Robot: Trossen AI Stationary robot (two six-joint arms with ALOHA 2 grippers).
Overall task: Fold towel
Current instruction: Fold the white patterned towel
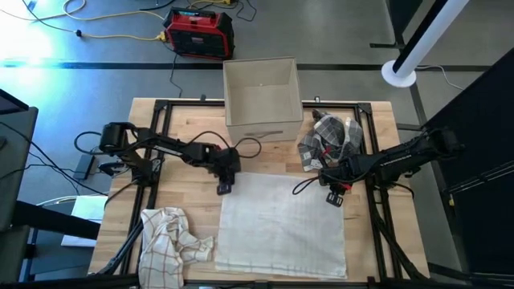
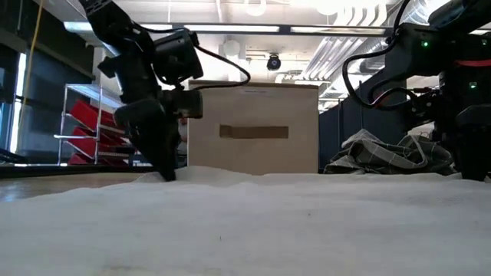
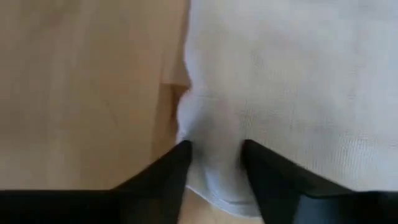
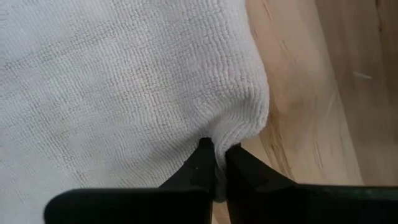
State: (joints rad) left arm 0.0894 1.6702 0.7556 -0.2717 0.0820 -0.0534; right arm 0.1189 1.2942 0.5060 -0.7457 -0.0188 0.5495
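A white towel (image 1: 281, 225) lies spread flat on the wooden table, its near edge at the table's near edge. My left gripper (image 1: 225, 187) stands at the towel's far left corner and points down, still open, with the cloth between its fingers. At the towel's far right corner my right gripper (image 1: 335, 197) also points down, shut on that corner. In the low view the left gripper (image 2: 165, 172) meets the towel's far edge. My left gripper has the cloth at the towel's far left corner (image 3: 214, 140) between its two open fingers, not yet pinched, coming from above. The cloth puckers beside the fingers, and the remainder of the towel lies flat on the table. My right gripper pinches the towel's far right corner (image 4: 239, 127) between its two nearly closed fingers, from above. The corner is gathered into a small fold at the fingertips (image 4: 205, 152). The towel around it lies on the table.
A tan open box (image 1: 261, 100) stands at the table's far edge, behind the towel. A pile of grey checked cloth (image 1: 329, 140) lies to its right. A crumpled cream plaid cloth (image 1: 169, 241) lies at the near left. Bare wood shows on both sides of the towel.
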